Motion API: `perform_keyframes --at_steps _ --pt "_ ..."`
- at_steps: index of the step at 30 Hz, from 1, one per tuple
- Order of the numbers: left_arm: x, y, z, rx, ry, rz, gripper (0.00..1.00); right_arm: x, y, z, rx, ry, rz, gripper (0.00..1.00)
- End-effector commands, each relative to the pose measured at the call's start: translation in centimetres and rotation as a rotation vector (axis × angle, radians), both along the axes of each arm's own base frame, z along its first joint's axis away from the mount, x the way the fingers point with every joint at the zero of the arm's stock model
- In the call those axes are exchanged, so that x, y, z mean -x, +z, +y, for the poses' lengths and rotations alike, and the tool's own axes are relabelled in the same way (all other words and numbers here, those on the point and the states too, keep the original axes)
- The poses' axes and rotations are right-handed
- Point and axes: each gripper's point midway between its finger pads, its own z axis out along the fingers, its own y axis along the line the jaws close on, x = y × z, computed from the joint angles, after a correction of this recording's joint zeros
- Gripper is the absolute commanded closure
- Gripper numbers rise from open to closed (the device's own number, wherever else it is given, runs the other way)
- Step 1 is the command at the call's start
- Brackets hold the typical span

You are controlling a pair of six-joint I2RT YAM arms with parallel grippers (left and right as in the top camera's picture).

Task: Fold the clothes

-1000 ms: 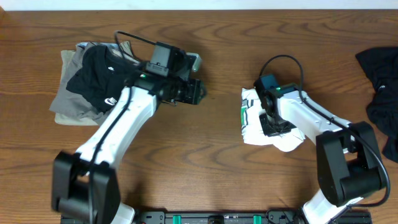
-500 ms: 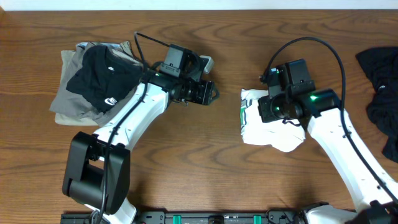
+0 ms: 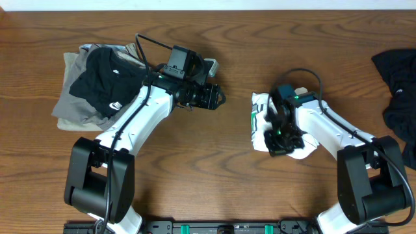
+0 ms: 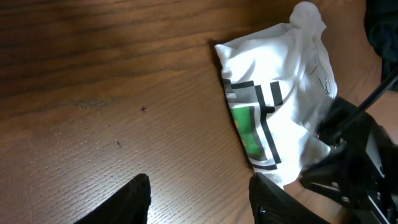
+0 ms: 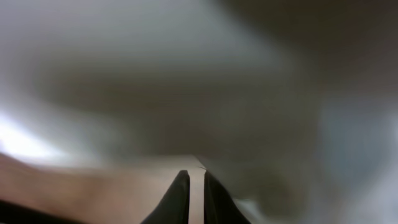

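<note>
While my right hand [image 5: 196, 177] sits nearly closed on the shirt [image 4: 280, 74], I cannot tell if it pinches cloth.
My left hand [image 4: 199, 182] hovers half open, empty, above the table [image 4: 93, 93].

Brown wooden table [image 3: 227, 188], perhaps faintly scuffed

Soft even light covers the table [image 3: 227, 188] overhead, the left wrist view darkens at top left though the white T-shirt [image 4: 292, 74] shows sharp, and the right wrist view is grey blur, seemingly too close to focus.
</note>
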Motion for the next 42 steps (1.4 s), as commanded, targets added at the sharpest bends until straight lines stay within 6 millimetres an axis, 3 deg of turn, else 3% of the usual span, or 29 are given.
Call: perform_keyframes --at_steps 1,4,6,10,12,15,18,21,25,32,35,38,42 --pt "-0.1 0.5 -0.1 0.011 -0.005 -0.004 0.45 0.2 0.5 -3.4 0.202 0.032 -0.021 0.95" --pt "-0.1 0.5 -0.1 0.011 -0.005 -0.004 0.45 -0.1 1.3 -3.4 0.19 0.034 -0.055 0.96" --pt "-0.1 0.5 -0.1 0.011 -0.005 -0.004 0.44 -1.0 2.3 -1.8 0.079 0.072 -0.113 0.96" --pt "0.0 0.6 -0.3 0.021 -0.011 0.0 0.43 -4.1 7.3 1.5 -0.168 0.122 -0.343 0.95" --pt "0.3 0.7 -0.6 0.038 -0.023 0.007 0.4 -5.8 9.7 1.3 -0.195 0.058 -0.457 0.93" --pt "0.7 0.8 -1.1 0.041 -0.038 0.009 0.36 -8.3 12.9 0.4 -0.225 -0.096 -0.619 0.8" --pt "1.3 0.7 -2.0 0.04 -0.062 0.012 0.32 -10.1 14.2 -0.8 -0.23 -0.173 -0.706 0.8" --pt "2.0 0.6 -2.7 0.039 -0.075 0.028 0.27 -11.3 13.1 -1.5 -0.224 -0.228 -0.705 0.81" --pt "2.9 0.6 -3.6 0.04 -0.081 0.056 0.21 -12.1 9.0 -0.5 -0.242 -0.223 -0.607 0.84" --pt "2.9 0.0 -3.9 0.07 0.095 0.217 0.19 -10.2 -0.3 -0.8 -0.15 -0.366 -0.29 0.96" --pt "2.6 -0.9 -4.1 0.081 0.162 0.281 0.19 -9.7 -2.8 -1.0 -0.117 -0.433 -0.218 0.97" --pt "2.7 -1.9 -4.4 0.083 0.194 0.335 0.19 -9.7 -2.6 0.9 -0.236 -0.387 -0.196 0.95" --pt "3.3 -2.6 -6.0 0.137 0.16 0.4 0.19 -10.1 0.7 2.4 -0.365 -0.273 -0.266 0.94"
